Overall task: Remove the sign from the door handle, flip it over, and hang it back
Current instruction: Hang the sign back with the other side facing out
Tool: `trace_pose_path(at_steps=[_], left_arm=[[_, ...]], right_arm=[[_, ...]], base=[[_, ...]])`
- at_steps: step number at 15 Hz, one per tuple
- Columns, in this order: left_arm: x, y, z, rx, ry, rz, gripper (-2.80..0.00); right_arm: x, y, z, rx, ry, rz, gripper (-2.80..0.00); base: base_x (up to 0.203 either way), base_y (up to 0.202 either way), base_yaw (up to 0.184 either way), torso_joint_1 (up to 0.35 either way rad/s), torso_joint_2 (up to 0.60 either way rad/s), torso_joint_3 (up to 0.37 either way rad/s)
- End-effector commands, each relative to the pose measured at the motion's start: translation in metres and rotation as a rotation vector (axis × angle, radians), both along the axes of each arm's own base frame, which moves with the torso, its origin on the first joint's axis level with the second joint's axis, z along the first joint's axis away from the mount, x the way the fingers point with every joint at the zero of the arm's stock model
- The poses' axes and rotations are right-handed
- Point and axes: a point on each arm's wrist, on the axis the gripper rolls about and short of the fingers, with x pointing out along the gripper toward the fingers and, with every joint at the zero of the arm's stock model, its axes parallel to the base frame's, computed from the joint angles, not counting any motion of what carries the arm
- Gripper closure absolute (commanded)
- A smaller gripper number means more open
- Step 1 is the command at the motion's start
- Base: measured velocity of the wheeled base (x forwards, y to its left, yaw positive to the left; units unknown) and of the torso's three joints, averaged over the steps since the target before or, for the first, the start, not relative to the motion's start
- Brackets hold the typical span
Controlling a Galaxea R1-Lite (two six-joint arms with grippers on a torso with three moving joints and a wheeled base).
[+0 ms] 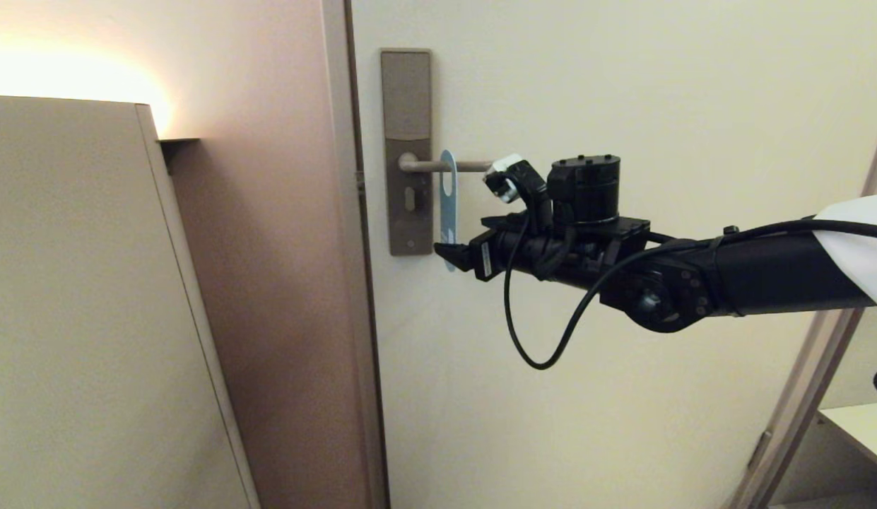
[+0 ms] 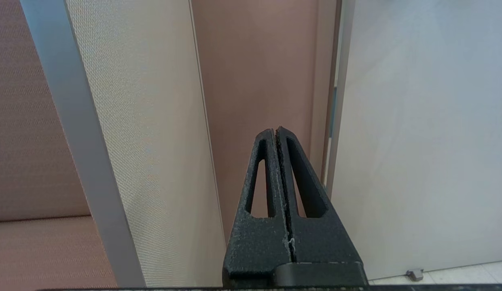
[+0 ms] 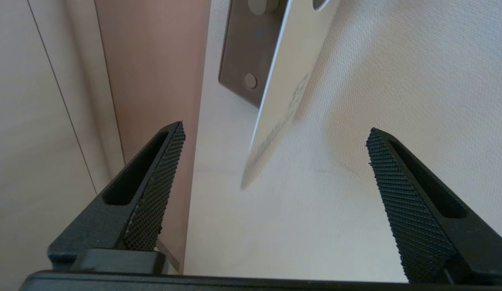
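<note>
sign (image 3: 283, 93) grey print, blurred, unreadable

Right arm (image 1: 763, 276): matte black, looped black cable, white cloth sleeve; black tapered fingers (image 3: 153, 194), knurled pads.

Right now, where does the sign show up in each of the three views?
Head view: the sign hangs edge-on from the door handle, by the lock plate.
Left wrist view: not in it.
Right wrist view: white face, ahead of the open right gripper.
Shared landmark: lock plate.

door handle (image 1: 438, 166) | carries: sign (image 1: 448, 205) | hanging edge-on, blue face
</note>
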Motion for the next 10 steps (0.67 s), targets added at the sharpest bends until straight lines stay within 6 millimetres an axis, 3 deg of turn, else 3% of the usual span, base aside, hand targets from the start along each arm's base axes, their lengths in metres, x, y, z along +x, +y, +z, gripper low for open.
trace_pose_path(at_steps=[1, 9, 10], left_arm=[[0.000, 0.000, 0.000, 0.000, 0.000, 0.000, 0.00], [0.000, 0.000, 0.000, 0.000, 0.000, -0.001, 0.00], [0.000, 0.000, 0.000, 0.000, 0.000, 0.000, 0.00]], right_arm=[[-0.007, -0.005, 0.006, 0.003, -0.008, -0.001, -2.80], [-0.020, -0.017, 0.010, -0.005, 0.000, -0.009, -2.80], [-0.020, -0.017, 0.011, -0.003, -0.003, -0.010, 0.00]], base=[[0.000, 0.000, 0.000, 0.000, 0.00, 0.000], [0.000, 0.000, 0.000, 0.000, 0.00, 0.000], [0.000, 0.000, 0.000, 0.000, 0.00, 0.000]])
